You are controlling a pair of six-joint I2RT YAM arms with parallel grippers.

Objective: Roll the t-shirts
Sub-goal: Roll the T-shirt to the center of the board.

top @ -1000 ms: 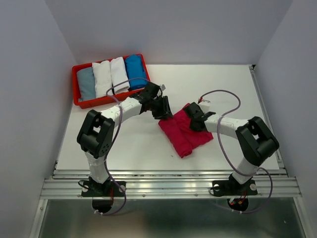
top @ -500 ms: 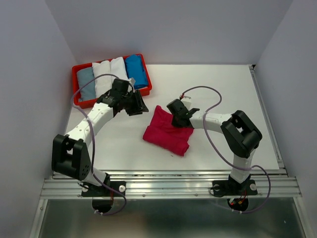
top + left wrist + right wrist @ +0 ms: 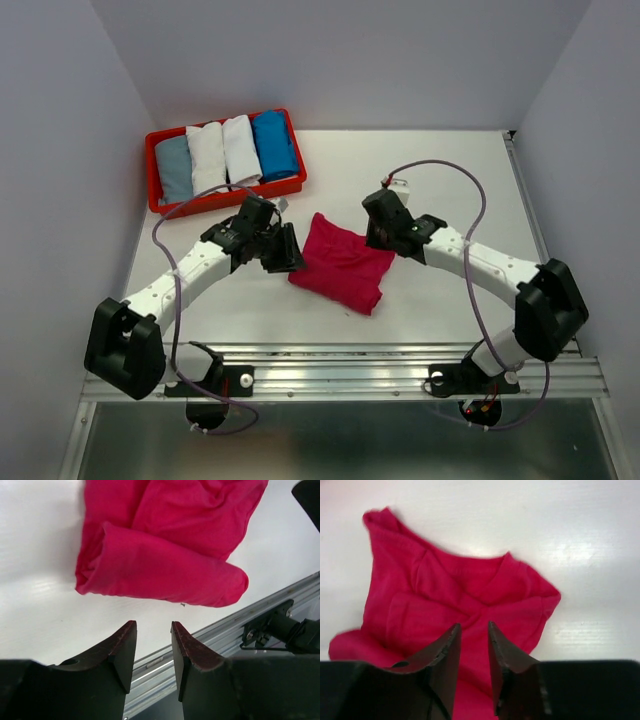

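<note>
A magenta-pink t-shirt [image 3: 342,264] lies crumpled mid-table, its near edge rolled into a thick tube [image 3: 160,572]. The collar end [image 3: 465,575] stays loose and flat. My left gripper [image 3: 292,256] hovers at the shirt's left edge, open, with nothing between its fingers [image 3: 152,626]. Above the shirt's far right corner my right gripper [image 3: 374,232] is also open; only a narrow gap shows between its fingers, with cloth under them and none pinched [image 3: 472,626]. Rolled tees fill the tray: pale grey-blue [image 3: 173,168], two white [image 3: 207,158] [image 3: 240,148] and bright blue [image 3: 273,143].
The red plastic tray [image 3: 228,199] stands at the back left of the white table. A metal rail [image 3: 225,625] runs along the near table edge, close in front of the rolled end. Grey walls close in both sides.
The right gripper let go of the pink shirt and drew back to its far right corner. The left arm swung from near the tray over to the shirt's left edge. The shirt stayed put.
</note>
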